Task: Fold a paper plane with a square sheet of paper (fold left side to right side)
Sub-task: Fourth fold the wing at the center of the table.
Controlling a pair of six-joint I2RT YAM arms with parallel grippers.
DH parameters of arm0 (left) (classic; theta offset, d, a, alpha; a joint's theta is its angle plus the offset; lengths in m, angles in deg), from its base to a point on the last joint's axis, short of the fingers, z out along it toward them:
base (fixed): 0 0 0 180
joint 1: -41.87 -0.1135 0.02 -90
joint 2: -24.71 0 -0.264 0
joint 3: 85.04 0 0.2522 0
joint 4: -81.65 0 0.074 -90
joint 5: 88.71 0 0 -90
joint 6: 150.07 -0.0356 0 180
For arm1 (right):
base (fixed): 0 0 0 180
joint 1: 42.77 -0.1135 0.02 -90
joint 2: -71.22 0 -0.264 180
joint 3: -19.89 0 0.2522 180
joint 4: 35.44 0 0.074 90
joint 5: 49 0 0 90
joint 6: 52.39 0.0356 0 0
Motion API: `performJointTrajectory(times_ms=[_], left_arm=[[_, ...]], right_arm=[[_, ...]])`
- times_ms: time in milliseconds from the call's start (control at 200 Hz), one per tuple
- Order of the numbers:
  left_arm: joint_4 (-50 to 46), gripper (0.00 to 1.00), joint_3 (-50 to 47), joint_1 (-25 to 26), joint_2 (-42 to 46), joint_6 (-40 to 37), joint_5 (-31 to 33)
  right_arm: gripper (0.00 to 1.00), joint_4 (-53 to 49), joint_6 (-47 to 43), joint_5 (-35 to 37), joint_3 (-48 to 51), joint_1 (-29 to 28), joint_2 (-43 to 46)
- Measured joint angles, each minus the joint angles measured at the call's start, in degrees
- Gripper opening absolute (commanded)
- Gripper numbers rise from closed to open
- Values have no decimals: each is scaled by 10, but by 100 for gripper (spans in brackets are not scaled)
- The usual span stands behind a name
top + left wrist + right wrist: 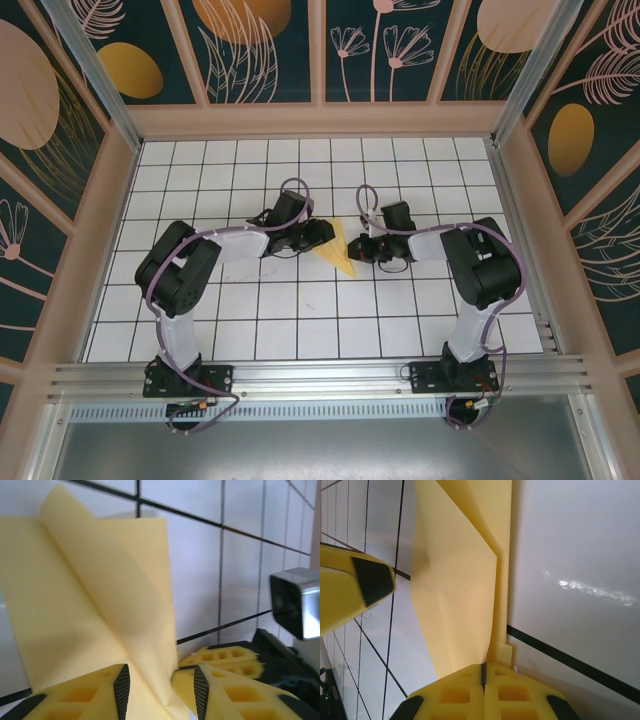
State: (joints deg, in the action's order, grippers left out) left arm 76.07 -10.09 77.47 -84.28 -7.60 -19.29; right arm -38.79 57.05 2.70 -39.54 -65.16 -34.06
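The top view places the sheet of paper [342, 252] at frame centre on the white grid table [250, 320], where it appears as a narrow, pointed yellow wedge between the two arms. The left wrist view adds a thin, matte flap that curls upward and lies loose in the gap of the part-open left gripper [160, 685]. In the right wrist view, the right gripper [483, 672] is pressed fully together on the paper's edge.
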Motion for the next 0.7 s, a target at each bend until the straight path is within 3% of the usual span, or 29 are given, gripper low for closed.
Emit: performJointTrajectory(times_ms=[360,701], left_arm=[[5,31,70,5,-68,-8,-54],[-16,31,84,5,-102,-26,-39]], right_arm=[[5,-3,0,3,-1,-1,0],[6,-9,-1,6,-4,-2,0]])
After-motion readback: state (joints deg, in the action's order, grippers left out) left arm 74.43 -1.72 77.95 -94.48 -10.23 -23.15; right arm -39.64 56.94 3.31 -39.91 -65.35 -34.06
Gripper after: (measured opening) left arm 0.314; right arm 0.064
